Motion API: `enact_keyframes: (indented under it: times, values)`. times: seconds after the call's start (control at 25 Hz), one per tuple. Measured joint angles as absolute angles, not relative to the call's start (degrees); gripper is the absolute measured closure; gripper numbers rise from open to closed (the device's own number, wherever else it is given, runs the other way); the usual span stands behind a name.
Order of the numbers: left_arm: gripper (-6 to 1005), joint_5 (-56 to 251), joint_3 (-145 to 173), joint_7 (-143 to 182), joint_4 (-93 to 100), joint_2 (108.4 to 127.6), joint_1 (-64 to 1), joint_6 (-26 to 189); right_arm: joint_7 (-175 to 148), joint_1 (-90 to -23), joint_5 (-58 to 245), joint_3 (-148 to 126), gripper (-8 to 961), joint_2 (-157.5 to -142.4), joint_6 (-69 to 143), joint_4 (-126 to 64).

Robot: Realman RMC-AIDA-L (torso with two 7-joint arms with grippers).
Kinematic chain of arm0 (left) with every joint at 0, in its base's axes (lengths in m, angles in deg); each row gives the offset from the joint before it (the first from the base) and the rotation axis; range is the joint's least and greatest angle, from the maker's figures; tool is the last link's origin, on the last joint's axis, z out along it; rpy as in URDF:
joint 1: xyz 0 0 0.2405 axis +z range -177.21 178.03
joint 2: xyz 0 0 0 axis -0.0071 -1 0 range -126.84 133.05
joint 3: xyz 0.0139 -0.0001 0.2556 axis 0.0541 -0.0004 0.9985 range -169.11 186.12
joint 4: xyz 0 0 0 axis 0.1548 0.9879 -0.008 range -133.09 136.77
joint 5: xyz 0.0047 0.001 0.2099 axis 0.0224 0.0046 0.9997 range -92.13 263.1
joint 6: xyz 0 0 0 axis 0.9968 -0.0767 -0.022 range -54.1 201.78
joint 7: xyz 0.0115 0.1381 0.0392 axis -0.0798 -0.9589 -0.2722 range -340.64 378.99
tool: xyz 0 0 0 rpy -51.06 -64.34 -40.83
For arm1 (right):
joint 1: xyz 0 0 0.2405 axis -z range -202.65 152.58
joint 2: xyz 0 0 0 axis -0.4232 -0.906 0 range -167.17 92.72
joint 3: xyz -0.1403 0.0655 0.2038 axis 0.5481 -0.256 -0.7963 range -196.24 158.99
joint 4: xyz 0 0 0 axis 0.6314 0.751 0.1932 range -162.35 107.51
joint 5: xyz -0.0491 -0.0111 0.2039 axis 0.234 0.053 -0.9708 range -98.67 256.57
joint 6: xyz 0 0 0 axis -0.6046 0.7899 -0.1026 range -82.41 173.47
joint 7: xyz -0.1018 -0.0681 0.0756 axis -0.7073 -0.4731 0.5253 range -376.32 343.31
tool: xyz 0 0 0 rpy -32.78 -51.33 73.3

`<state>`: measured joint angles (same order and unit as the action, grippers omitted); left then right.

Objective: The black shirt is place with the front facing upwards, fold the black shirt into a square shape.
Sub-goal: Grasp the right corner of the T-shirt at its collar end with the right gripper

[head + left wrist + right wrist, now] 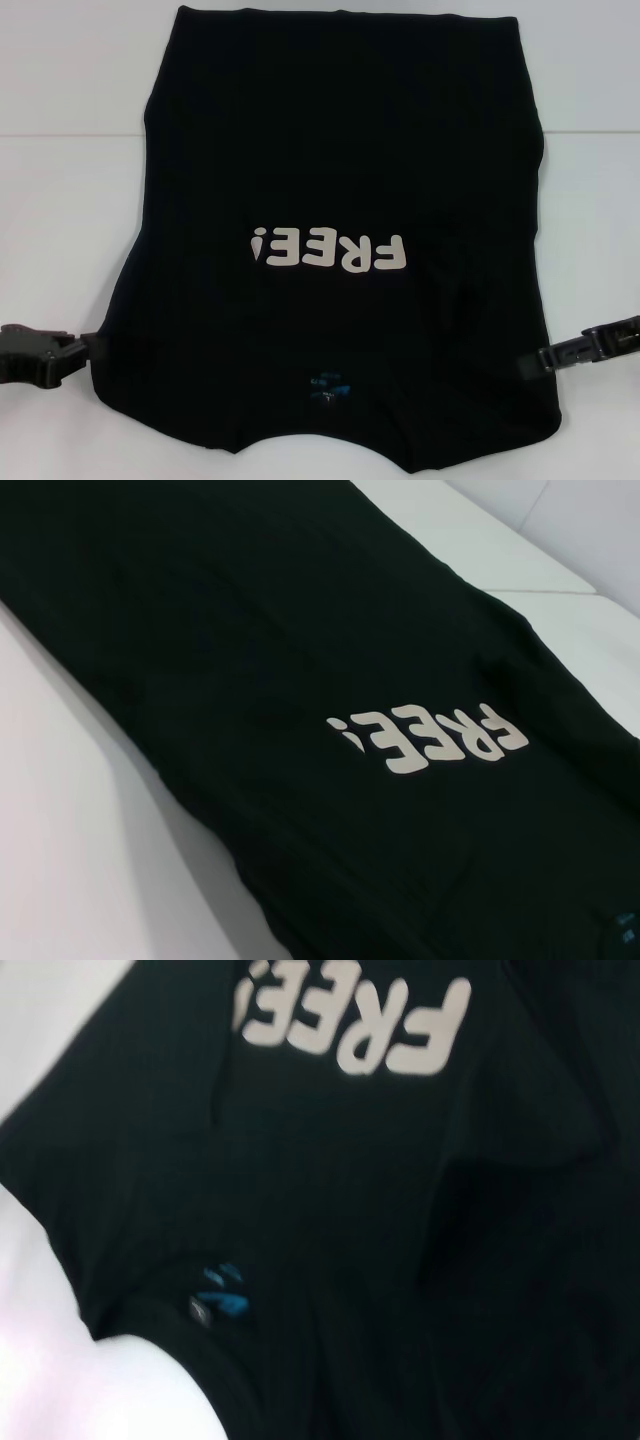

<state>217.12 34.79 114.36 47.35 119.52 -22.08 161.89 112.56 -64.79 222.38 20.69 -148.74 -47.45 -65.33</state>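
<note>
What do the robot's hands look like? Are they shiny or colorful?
Not colorful. Both are black and blocky, with chunky jointed parts. The left gripper looks thick and boxy, with a few dull grey highlights. The right gripper looks slimmer, like a dark bar with small knobs. No stickers, markings or cables show.

**Me:** Both of my arms are down low right now, one at each side. My left gripper (85, 348) comes in from the left edge, lying pretty much flat, tip pointing inward.

**Other guy:** And the other one?

**Me:** Right gripper (525, 364) mirrors it from the right edge, low and tilted a touch, tip pointing inward too.

**Other guy:** Open or closed?

**Me:** Honestly I can't tell on either. The wrist cams don't show their own fingers at all.
</note>
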Motion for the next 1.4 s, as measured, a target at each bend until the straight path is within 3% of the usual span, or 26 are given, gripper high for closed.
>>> enact_keyframes:
  times: [0.36,1.4]
  values:
    - [980,217.1,34.8,113.7,47.0,119.55,-22.8,161.4,93.8,-59.0,215.6,15.6,115,-151.52,-46.4,-66.2]
    - [981,217.2,35.1,113.3,44.7,119.77,-24.1,158.7,89.1,-56.2,219.8,16.9,167,-155.45,-44.8,-74.3]
